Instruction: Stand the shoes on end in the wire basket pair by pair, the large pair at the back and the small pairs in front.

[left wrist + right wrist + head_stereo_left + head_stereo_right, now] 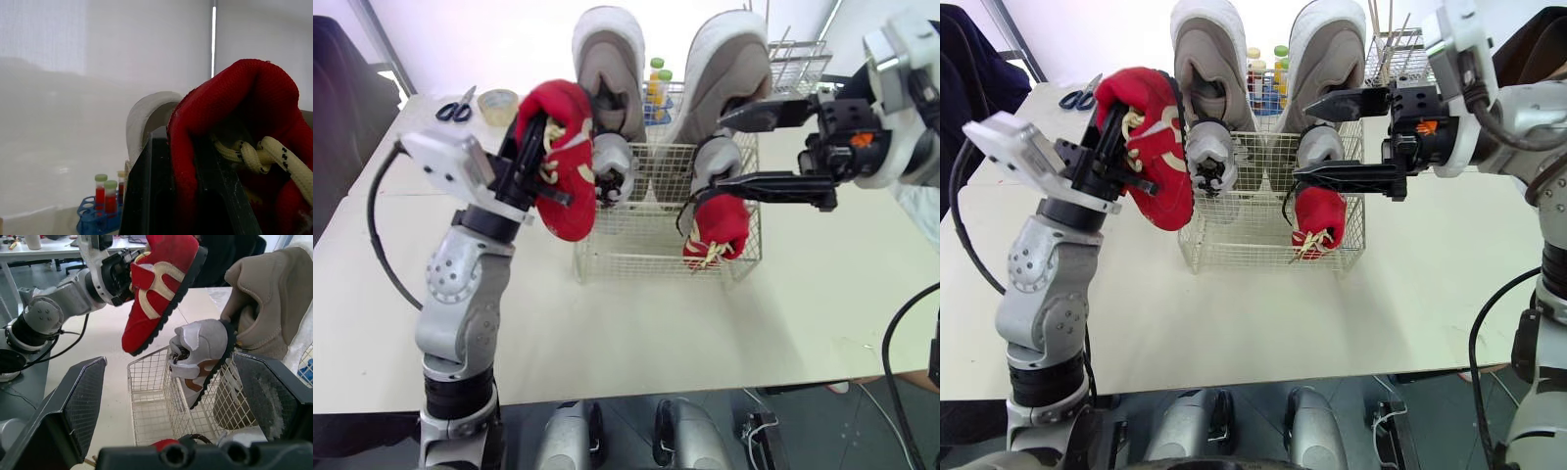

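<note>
Your left gripper (530, 147) clamps the red suede shoe with cream laces (570, 186), raised beside the white wire basket (636, 250); your right gripper (717, 152) gapes wide over the second red shoe (717, 230) standing inside

Cream table (822, 313) is spanning the scene, evenly lit. White blind (98, 49) is glowing behind it (bright vertical strip (213, 29) showing at a gap). Dark chair (342, 88) is sitting far left; grey floor (813, 431) is showing below.
</note>
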Controlling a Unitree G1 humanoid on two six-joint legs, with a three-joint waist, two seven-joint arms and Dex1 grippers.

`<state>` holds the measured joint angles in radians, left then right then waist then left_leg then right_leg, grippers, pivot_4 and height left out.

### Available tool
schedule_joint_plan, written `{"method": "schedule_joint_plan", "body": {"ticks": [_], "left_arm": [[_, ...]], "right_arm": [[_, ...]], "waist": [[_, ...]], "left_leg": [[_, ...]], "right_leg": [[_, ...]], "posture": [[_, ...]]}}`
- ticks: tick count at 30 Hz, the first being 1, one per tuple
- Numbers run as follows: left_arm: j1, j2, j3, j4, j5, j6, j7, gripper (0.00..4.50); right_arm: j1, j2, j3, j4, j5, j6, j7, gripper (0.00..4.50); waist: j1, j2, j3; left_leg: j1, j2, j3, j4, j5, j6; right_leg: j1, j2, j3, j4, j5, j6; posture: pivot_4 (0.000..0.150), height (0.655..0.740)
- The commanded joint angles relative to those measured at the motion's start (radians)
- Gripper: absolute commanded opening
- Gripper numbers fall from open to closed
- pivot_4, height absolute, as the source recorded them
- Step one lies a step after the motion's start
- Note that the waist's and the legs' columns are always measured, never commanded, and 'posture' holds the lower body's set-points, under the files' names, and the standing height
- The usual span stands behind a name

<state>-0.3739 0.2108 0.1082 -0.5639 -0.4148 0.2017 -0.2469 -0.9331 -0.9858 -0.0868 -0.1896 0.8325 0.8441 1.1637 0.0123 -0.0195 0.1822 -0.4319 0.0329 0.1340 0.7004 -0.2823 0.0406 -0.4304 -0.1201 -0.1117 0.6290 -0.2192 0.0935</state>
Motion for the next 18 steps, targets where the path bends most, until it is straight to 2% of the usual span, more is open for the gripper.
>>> {"method": "schedule_joint_plan", "body": {"ticks": [1, 18], "left_arm": [[0.005, -0.033, -0.035, 0.009, 0.052, -0.119, -0.014, 0.05], [0.078, -0.173, -0.205, 0.244, 0.239, -0.517, -0.061, 0.05]], "right_arm": [[-0.039, -0.006, -0.018, -0.001, -0.009, -0.006, 0.000, 4.50], [-0.086, -0.042, -0.030, -0.017, 0.006, 0.072, -0.011, 4.50]], "waist": [[0.001, 0.000, 0.000], [0.000, 0.001, 0.000]], "left_leg": [[0.000, 0.000, 0.000, 0.000, 0.000, 0.000], [0.000, 0.000, 0.000, 0.000, -0.004, 0.007]], "right_leg": [[0.000, 0.000, 0.000, 0.000, 0.000, 0.000], [-0.001, -0.002, -0.001, 0.000, 0.000, 0.000]], "posture": [[0.150, 0.7400], [0.150, 0.7400]]}}
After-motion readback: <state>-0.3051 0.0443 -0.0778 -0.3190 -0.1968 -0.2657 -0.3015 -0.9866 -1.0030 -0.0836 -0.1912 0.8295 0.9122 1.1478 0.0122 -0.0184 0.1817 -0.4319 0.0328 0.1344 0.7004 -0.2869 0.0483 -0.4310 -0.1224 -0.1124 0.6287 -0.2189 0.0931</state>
